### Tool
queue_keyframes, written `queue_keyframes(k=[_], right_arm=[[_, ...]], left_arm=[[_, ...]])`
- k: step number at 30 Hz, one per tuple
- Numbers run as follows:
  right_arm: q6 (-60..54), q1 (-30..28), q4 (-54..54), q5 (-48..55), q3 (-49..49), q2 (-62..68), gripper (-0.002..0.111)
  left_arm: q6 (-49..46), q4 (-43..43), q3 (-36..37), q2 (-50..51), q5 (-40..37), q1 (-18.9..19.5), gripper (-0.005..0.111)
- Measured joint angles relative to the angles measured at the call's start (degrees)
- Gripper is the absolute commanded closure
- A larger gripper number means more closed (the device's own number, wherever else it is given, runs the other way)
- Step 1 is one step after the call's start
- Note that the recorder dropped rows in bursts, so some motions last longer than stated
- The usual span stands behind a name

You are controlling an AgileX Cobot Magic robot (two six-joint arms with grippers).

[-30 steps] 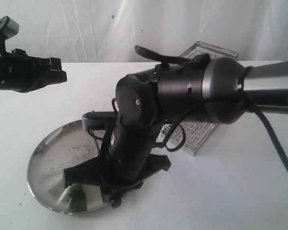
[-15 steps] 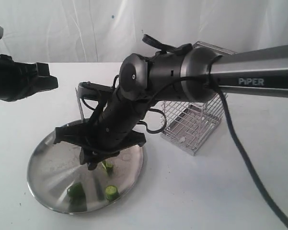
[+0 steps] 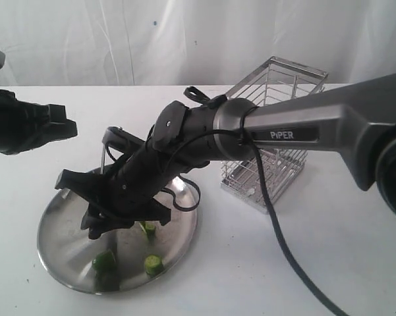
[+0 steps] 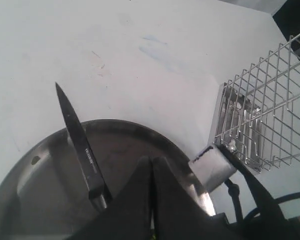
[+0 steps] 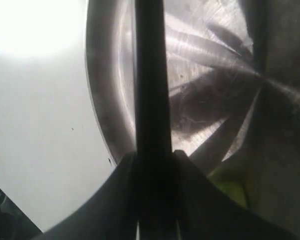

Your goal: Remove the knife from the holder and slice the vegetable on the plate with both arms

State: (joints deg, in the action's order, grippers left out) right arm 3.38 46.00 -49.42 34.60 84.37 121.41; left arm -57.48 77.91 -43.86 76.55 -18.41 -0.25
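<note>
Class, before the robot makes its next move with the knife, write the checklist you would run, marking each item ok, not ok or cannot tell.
1. knife clamped in the right gripper: ok.
2. vegetable pieces lying on the plate: ok, three bits.
3. left gripper steadying a piece: not ok; it is shut, empty and away from the pieces.
4. knife lined up over a piece: cannot tell.
5. holder upright and apart from the plate: ok.
</note>
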Motion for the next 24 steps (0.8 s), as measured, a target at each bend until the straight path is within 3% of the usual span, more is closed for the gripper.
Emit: queue_keyframes(k=[16, 21, 24], right_arm=[[-3.38, -2.68, 1.3, 2.78, 0.34, -3.16, 0.079], [-8.98, -6.15, 2.44, 4.88, 0.34, -9.39, 0.106], [-11.93, -8.0, 3.12, 4.38, 0.47, -14.04, 0.108]], left_arm=[[0.0, -1.05, 0.0, -0.26, -0.76, 0.0, 0.107], [0.24, -0.17, 0.21, -3.23, 0.21, 0.0, 0.107], [0.34, 1.83, -0.09, -5.47, 3.69, 0.0, 0.107]])
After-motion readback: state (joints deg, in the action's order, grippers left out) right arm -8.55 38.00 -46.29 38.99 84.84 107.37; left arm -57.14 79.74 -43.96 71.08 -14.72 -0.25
